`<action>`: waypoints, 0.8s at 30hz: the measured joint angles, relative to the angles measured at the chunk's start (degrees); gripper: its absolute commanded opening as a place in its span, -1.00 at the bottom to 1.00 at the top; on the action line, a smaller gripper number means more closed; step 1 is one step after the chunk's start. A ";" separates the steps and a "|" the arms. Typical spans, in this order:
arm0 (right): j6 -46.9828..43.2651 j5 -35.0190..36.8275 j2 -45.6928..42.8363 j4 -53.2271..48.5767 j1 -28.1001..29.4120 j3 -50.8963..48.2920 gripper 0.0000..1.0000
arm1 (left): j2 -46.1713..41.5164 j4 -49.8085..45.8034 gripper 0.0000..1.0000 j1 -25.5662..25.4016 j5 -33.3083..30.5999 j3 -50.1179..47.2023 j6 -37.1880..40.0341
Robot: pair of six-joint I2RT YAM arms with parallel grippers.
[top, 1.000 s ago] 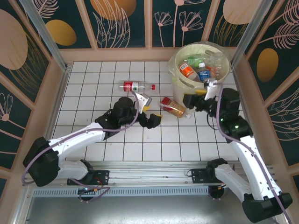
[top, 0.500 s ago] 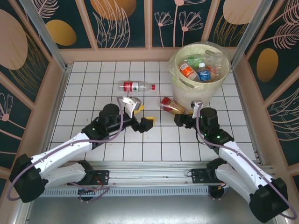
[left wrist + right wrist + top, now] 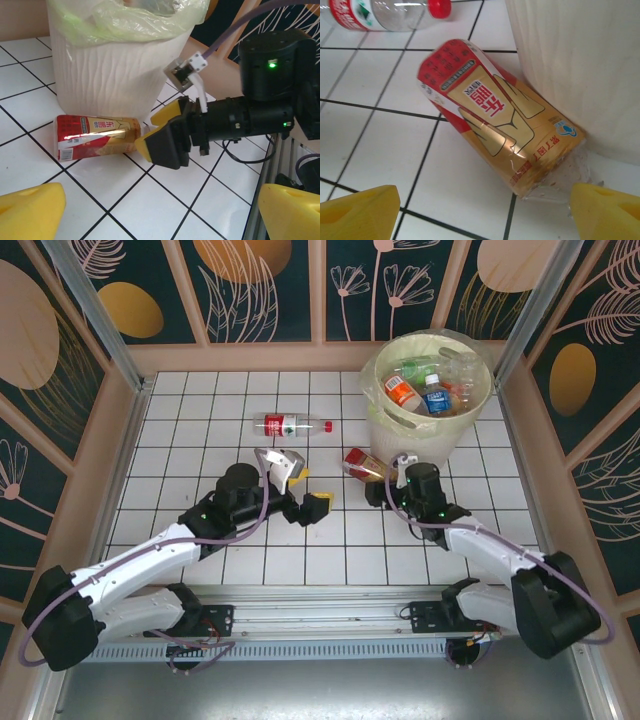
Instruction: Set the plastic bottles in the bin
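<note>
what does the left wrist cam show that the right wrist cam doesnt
The left wrist view adds the right claw, jaws open and low over the tiles next to the fallen bottle, plus the clear liner bunched over the bin's rim. The right wrist view adds a clear bottle with a red cap, lying at the top edge. Shared: the gold-and-red bottle lying on its side on the tiled table, close beside the bin.
</note>
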 measured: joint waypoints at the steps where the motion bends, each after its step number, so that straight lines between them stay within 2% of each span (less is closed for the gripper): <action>1: -0.46 0.28 1.36 0.02 0.00 0.76 0.79 | 0.00 0.00 0.97 0.00 0.00 0.00 0.00; 10: -5.01 4.22 9.51 0.02 0.00 6.60 0.78 | -0.33 -0.02 0.97 0.00 -0.04 -0.94 0.00; 24: -7.39 5.77 19.54 -0.79 1.75 13.22 0.72 | -0.92 0.00 0.97 0.00 -0.02 -2.03 -0.02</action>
